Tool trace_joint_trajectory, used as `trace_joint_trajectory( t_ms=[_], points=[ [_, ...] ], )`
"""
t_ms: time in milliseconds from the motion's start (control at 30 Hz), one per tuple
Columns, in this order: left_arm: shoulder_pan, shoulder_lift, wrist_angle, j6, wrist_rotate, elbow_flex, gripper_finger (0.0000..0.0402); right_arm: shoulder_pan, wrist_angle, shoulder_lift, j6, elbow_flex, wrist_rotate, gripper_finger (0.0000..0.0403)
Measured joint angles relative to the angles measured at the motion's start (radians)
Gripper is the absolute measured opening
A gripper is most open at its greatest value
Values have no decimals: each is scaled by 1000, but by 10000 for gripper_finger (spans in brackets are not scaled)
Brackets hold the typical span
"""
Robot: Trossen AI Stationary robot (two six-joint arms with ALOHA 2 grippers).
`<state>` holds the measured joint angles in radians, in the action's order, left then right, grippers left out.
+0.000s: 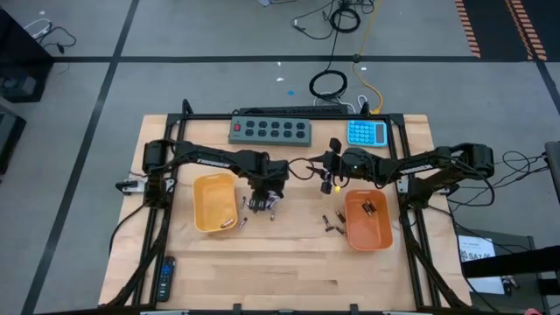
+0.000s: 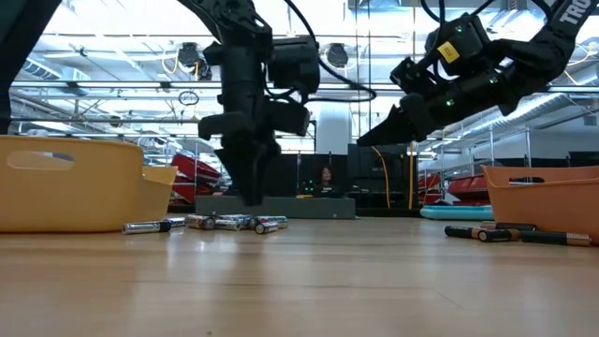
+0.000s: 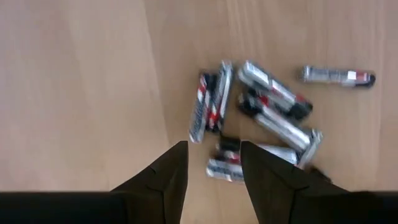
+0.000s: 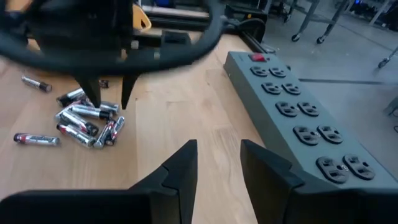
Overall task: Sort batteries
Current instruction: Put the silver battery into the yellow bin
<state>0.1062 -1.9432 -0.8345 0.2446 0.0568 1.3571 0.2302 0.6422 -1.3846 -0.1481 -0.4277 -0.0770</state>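
Left hand (image 3: 211,163) hangs over the silver batteries (image 3: 261,115) heaped mid-counter (image 1: 280,271), fingers parted with nothing between them, tips just above the heap's edge. In the low view the left hand (image 2: 251,192) sits right behind the pile (image 2: 234,223), close to the wood. A couple of batteries lie apart from the heap. Left tray (image 1: 214,201) is beside the pile; one battery (image 1: 226,225) seems to lie in its near corner, hard to tell. Right hand (image 4: 217,155) is raised over the counter's middle, fingers apart and empty, facing the left arm and the power strip (image 4: 298,112). Right tray (image 1: 367,223) holds a few dark batteries (image 1: 367,207); more dark ones (image 1: 331,220) lie on the counter just beside it. Blue calculator (image 1: 367,132) sits at the back edge, remote (image 1: 166,276) at the front left.
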Motion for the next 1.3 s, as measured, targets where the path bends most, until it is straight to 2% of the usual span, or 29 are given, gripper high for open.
trace_joint_trajectory(
  t_ms=[467,767,1300],
  points=[
    [0,-2,-94,-290,21,4,156,0,-9,0,24,7,-4,114],
    [0,-2,-96,-410,29,4,156,-1,-8,0,29,7,-4,114],
    [-2,-2,-61,-476,10,-24,157,-1,-8,0,32,7,-2,114]
  ],
)
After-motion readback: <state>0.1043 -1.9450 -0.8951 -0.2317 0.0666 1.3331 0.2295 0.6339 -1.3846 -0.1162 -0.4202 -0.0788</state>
